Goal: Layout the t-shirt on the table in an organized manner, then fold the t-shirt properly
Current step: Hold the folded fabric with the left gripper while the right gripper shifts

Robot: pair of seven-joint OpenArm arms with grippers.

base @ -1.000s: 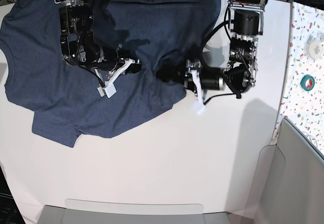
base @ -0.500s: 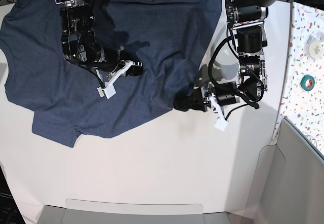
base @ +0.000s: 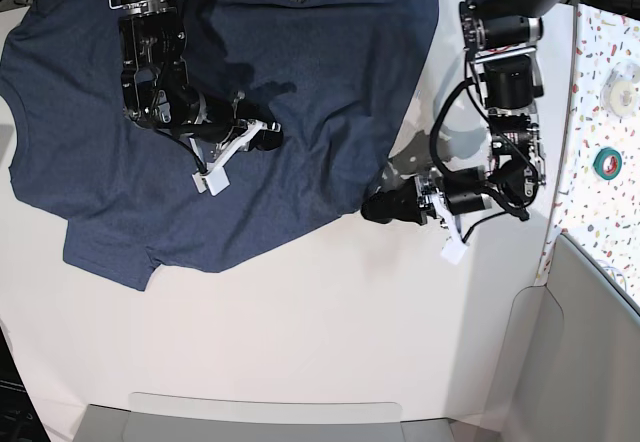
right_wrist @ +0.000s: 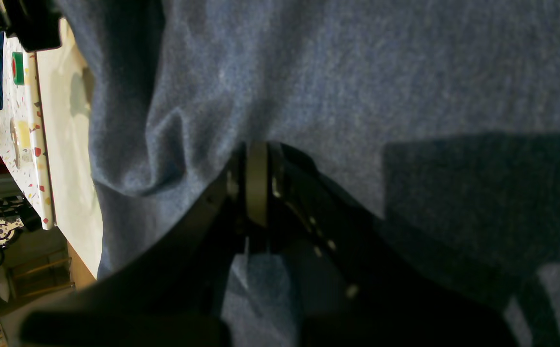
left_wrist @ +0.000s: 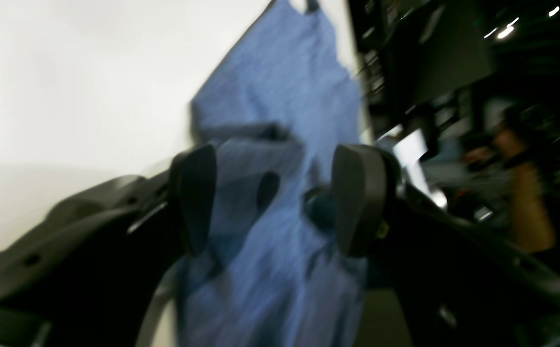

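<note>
I see the t-shirt (base: 200, 112) spread over the far-left part of the table (base: 300, 332). My right arm reaches down across it, and the right gripper (base: 262, 134) hovers over the cloth mid-shirt with its jaws pressed together. My left arm bends low over bare table; the left gripper (base: 378, 207) lies level, jaws spread apart, its tip just beside the shirt's edge.
</note>
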